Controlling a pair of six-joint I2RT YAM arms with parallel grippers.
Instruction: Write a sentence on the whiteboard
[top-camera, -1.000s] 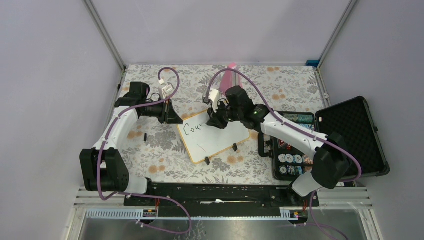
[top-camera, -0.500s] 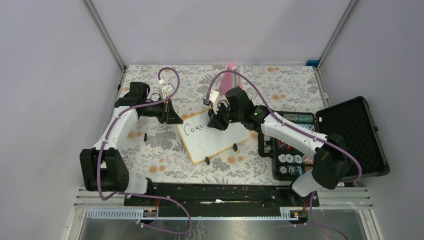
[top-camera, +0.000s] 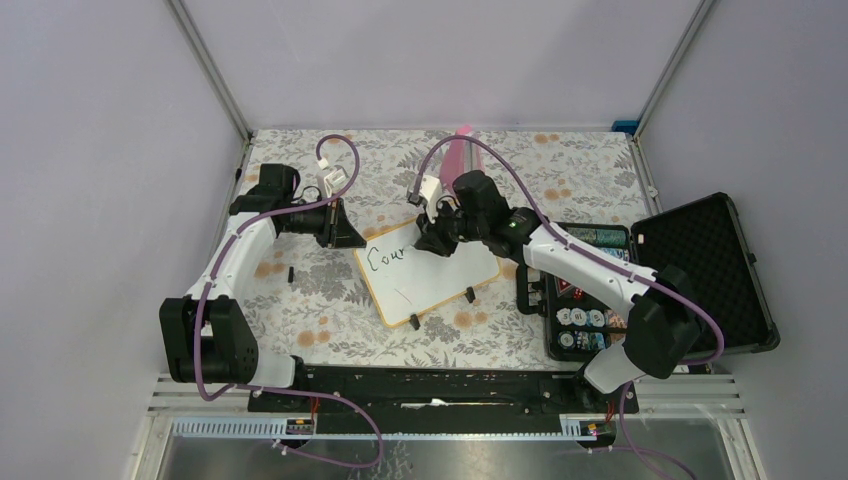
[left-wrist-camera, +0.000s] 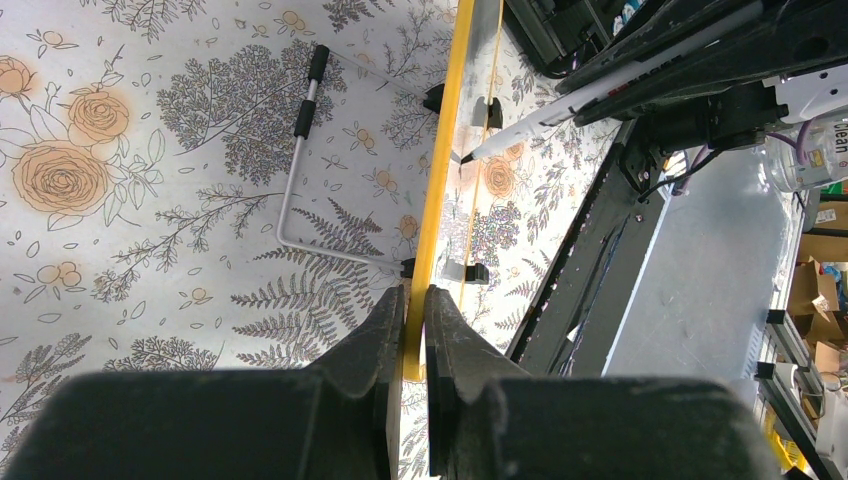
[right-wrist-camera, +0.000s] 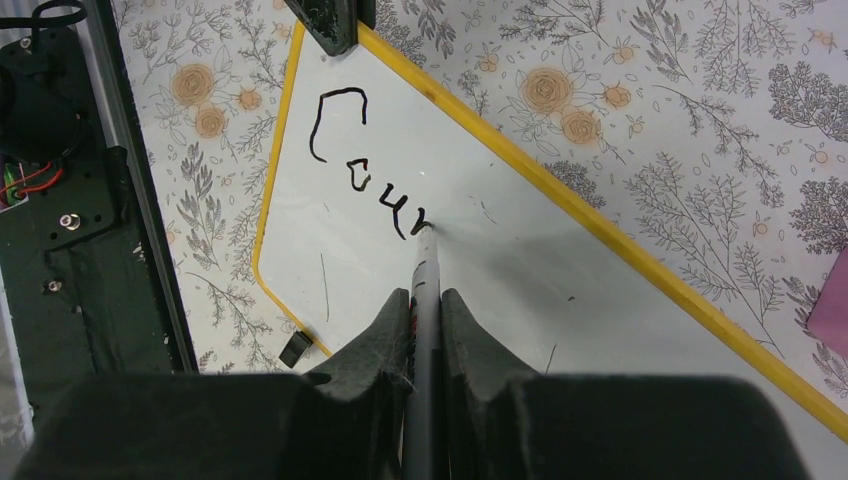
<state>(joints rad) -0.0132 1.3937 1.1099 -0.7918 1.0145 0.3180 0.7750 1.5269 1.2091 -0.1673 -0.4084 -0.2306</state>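
Note:
The whiteboard (top-camera: 440, 280) lies tilted on the floral table; its white face shows in the right wrist view (right-wrist-camera: 520, 300) and its yellow rim edge-on in the left wrist view (left-wrist-camera: 440, 160). The sentence (top-camera: 387, 258) so reads about "Cour" in black (right-wrist-camera: 370, 180). My left gripper (top-camera: 350, 238) (left-wrist-camera: 414, 300) is shut on the board's rim at its far left corner. My right gripper (top-camera: 432, 243) (right-wrist-camera: 425, 300) is shut on a grey marker (right-wrist-camera: 424, 270), its tip touching the board at the last stroke; the marker also shows in the left wrist view (left-wrist-camera: 560, 105).
An open black case (top-camera: 700, 270) with round chips in it (top-camera: 580, 320) stands right of the board. A pink object (top-camera: 456, 155) lies at the back. A thin metal stand wire (left-wrist-camera: 300, 160) lies behind the board. Black feet (top-camera: 470, 294) stick out at the board's near edge.
The writing has grown from "Cou" to about "Cour". My right gripper is still at about the same place with the marker. The left arm has not moved.

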